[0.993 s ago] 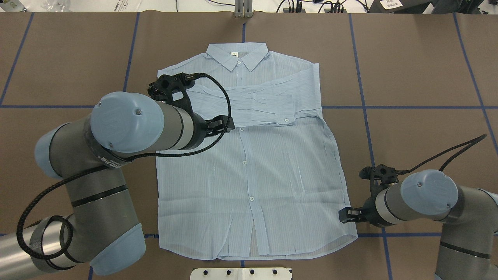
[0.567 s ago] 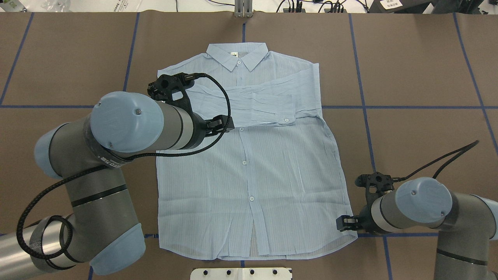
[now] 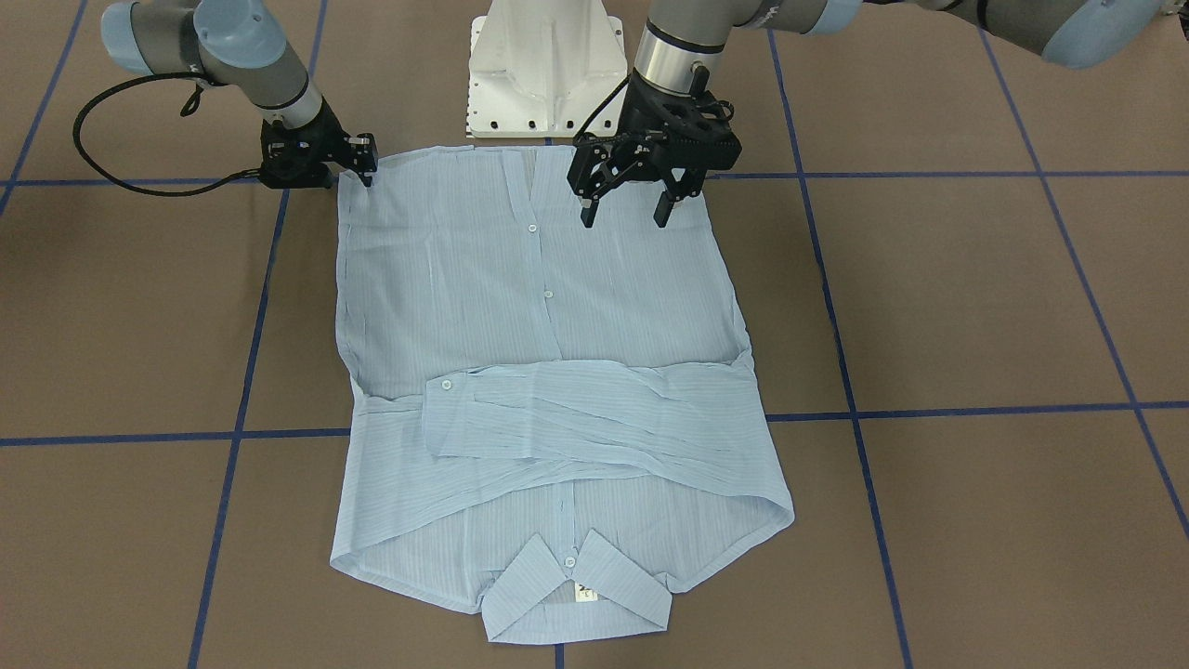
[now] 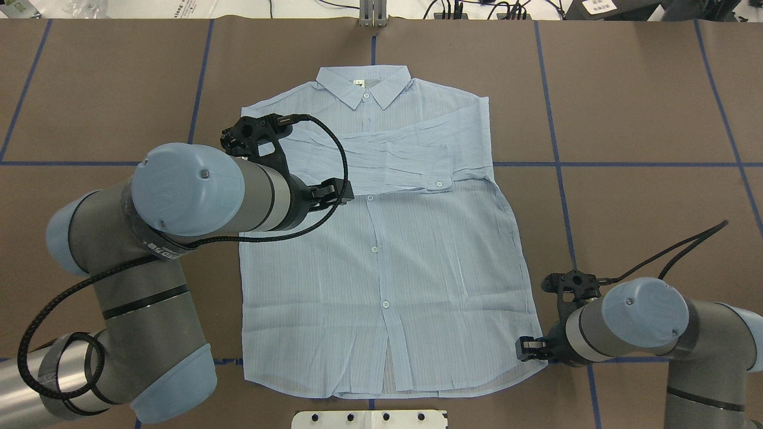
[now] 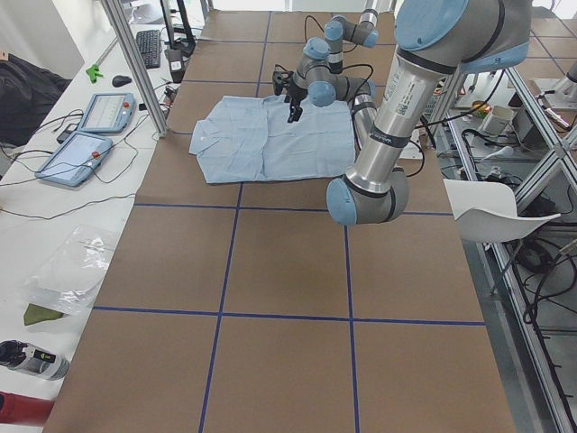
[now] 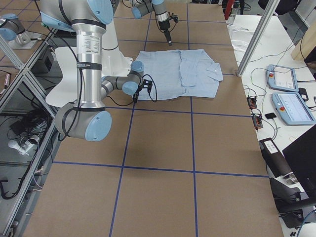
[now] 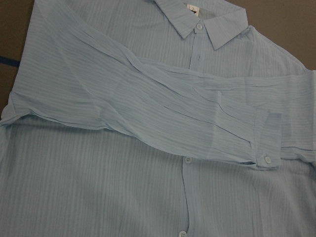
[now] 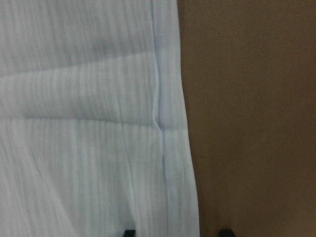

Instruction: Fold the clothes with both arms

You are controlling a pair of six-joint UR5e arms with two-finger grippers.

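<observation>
The thin light-blue striped button-up shirt [image 4: 381,268] lies flat, front up, at the middle of the brown paper-covered table [image 4: 656,89]. Its collar [image 4: 363,83] is at the side far from the robot. Its hem lies just before the white metal pedestal base [image 3: 543,65]. One sleeve [image 4: 393,158] lies across the chest, cuff toward the robot's right. The black two-finger left gripper [image 3: 624,218] hangs above the shirt's left half, apart from the cloth. The black two-finger right gripper [image 4: 526,349] is at the hem corner on the robot's right. One of its fingertips is over the cloth, the other over the table beside the shirt's side edge.
</observation>
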